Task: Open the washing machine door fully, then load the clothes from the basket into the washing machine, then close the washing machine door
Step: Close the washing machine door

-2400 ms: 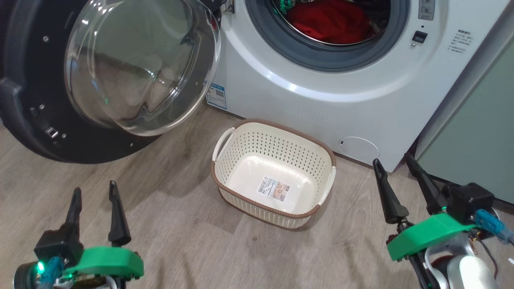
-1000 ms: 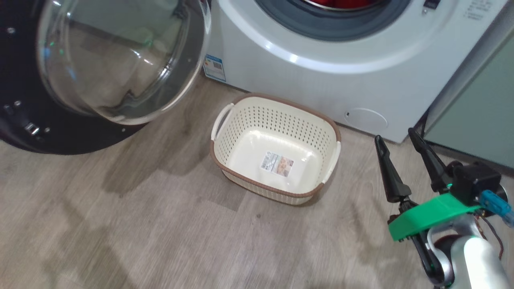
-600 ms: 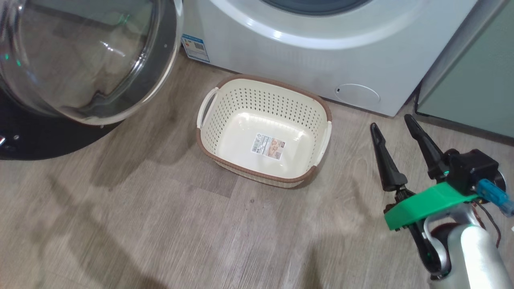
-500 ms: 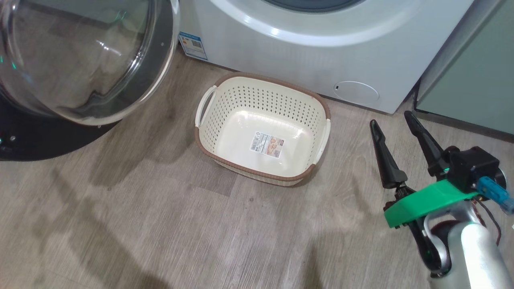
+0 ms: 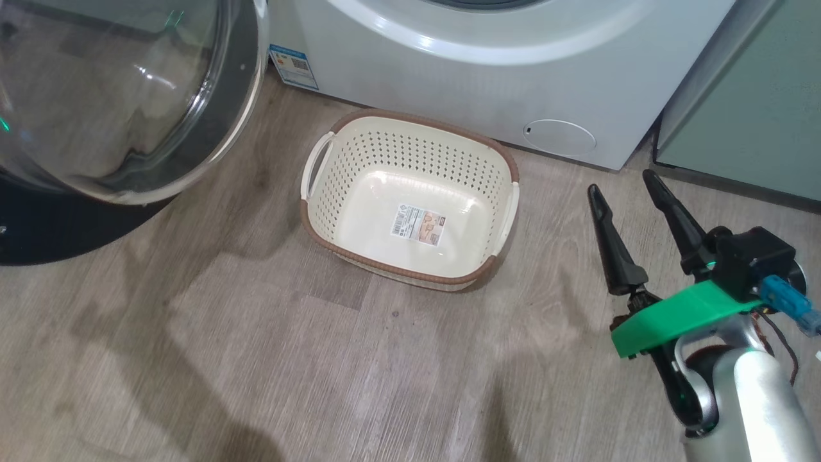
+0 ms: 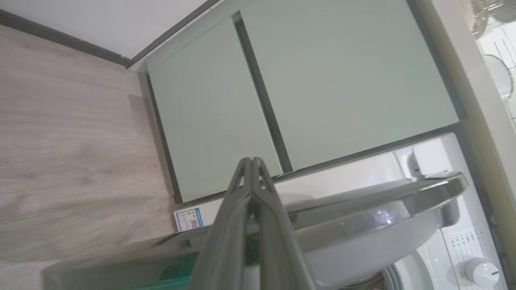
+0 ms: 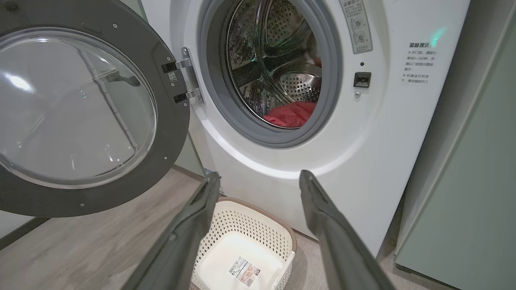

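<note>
I saw my right gripper [image 5: 620,181] spread wide and holding nothing, above the wood floor [image 5: 256,359] at three o'clock from the cream-white perforated plastic basket [image 5: 410,160]. My left gripper [image 6: 250,161] had its fingers pressed tip to tip. The round black-rimmed glass door [image 7: 169,121] hung open at ten o'clock from the basket. The bright red garment [image 7: 290,114] lay inside the white front-loading washer [image 7: 383,141].

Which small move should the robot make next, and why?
Probably bring the left hand against the door and begin pushing it shut. The basket is empty, the clothes lie in the drum, and the door stands wide open. The left hand is shut and points at the door's rim.
</note>
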{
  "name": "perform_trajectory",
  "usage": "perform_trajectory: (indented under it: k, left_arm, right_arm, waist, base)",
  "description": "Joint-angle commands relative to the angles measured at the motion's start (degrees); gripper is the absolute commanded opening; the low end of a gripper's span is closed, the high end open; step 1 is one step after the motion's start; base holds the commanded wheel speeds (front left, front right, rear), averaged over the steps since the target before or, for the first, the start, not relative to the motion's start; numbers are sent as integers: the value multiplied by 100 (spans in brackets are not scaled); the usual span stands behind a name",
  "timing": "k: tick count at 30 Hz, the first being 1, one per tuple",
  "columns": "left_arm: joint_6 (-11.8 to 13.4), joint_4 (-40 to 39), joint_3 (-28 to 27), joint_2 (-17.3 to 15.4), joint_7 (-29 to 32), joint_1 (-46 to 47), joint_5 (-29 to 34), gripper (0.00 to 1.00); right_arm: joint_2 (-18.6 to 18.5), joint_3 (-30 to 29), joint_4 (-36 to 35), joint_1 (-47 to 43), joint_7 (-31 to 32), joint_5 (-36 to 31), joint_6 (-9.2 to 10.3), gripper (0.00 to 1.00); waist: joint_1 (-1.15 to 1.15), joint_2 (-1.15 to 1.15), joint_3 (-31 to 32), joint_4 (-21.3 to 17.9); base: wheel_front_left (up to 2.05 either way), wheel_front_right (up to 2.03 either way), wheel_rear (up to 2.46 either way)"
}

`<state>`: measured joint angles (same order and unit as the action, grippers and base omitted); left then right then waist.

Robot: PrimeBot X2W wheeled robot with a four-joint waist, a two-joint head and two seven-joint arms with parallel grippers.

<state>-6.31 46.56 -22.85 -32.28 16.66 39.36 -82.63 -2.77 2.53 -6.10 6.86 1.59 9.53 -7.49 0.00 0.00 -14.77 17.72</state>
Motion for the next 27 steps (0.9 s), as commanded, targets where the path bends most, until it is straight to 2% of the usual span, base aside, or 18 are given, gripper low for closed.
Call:
perform_trajectory:
  k: [1,7,17,27]
  left_arm:
    - [-46,-166,-107,-404,96,190,-34,0]
    - [-103,-403,-12,-397,836,-9,-281,0]
    - [-115,-1205,-14,-231,1574,-556,-640,0]
    - [-117,-2597,55,126,2386,-1419,-1043,0]
  right_arm:
    - [-10,140,-179,205,-7,-28,0,100]
    - [-10,84,-147,191,-31,-5,0,100]
    - [-10,30,-130,200,-63,14,0,100]
    - [-10,238,-29,237,-181,44,0,100]
  waist:
    - [0,0,1,-12]
    - [0,0,22,-39]
    - [0,0,87,-7]
    - [0,0,156,-105]
  base:
    - [0,0,0]
    - [0,0,0]
    - [0,0,0]
    - [0,0,0]
